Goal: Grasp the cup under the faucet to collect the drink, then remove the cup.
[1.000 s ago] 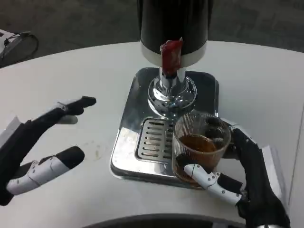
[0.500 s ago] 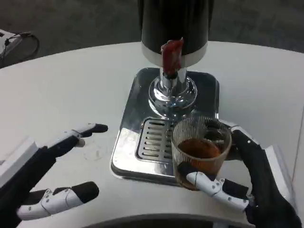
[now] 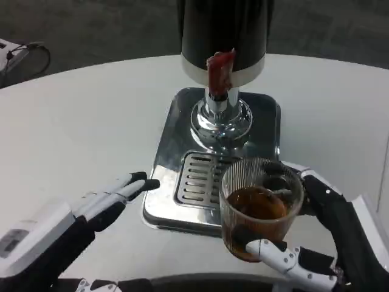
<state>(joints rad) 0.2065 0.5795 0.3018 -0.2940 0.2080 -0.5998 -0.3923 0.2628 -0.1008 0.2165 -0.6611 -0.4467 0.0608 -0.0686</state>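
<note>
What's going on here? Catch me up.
The right hand holds a ribbed clear cup partly filled with brown drink, its fingers wrapped around it. The cup is held up over the front right edge of the chrome drip tray, forward of the faucet with the red lever rather than beneath it, so the drink looks collected and the cup looks on its way out. The left hand holds nothing, fingers extended toward the tray's left edge.

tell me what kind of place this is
Probably a lab or office demo setup, not a real cafe: a drink dispenser with a red tap stands on a chrome drip tray on a plain white round table, with grey carpet and a loose cable behind.
</note>
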